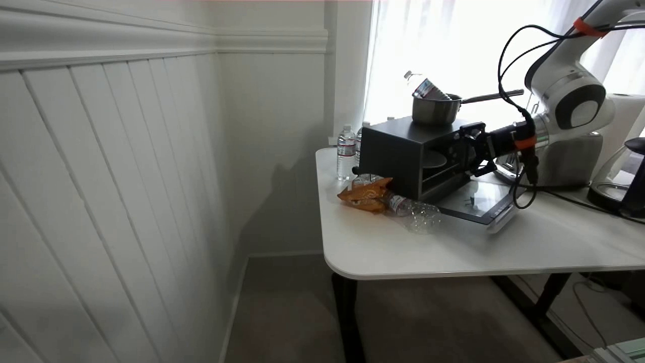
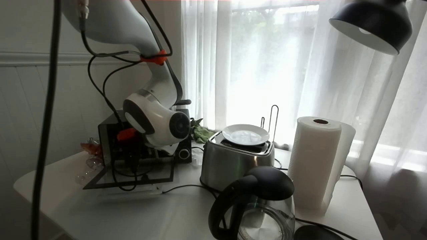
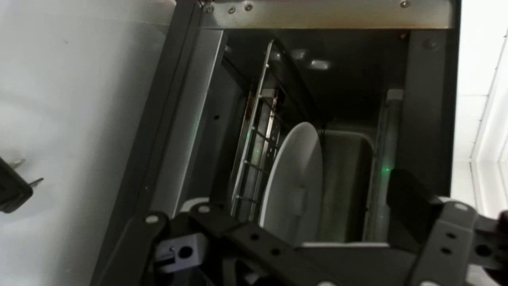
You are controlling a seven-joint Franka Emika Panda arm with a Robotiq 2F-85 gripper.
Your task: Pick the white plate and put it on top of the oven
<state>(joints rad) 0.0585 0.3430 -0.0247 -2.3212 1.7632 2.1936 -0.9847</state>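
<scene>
A thin round white plate (image 1: 434, 159) lies on the wire rack inside the oven (image 1: 390, 164). In the wrist view the plate (image 3: 295, 174) shows steeply slanted because of the camera angle. The black boxy oven also shows in the wrist view (image 3: 428, 119), its glass door folded down. My gripper (image 1: 468, 151) is at the oven's front opening. In the wrist view the gripper (image 3: 299, 200) is open, its fingers wide apart, with the plate ahead between them and nothing held. A second white plate (image 2: 246, 134) sits on the silver toaster. My arm hides most of the oven there.
A long-handled pot (image 1: 436, 110) with a bottle (image 1: 427, 88) in it stands on the oven. The open door (image 1: 473, 199) juts out below my gripper. An orange bag (image 1: 367, 195) and bottles lie beside the oven. The toaster (image 2: 230, 163), kettle (image 2: 257, 206) and paper towels (image 2: 315, 160) stand nearby.
</scene>
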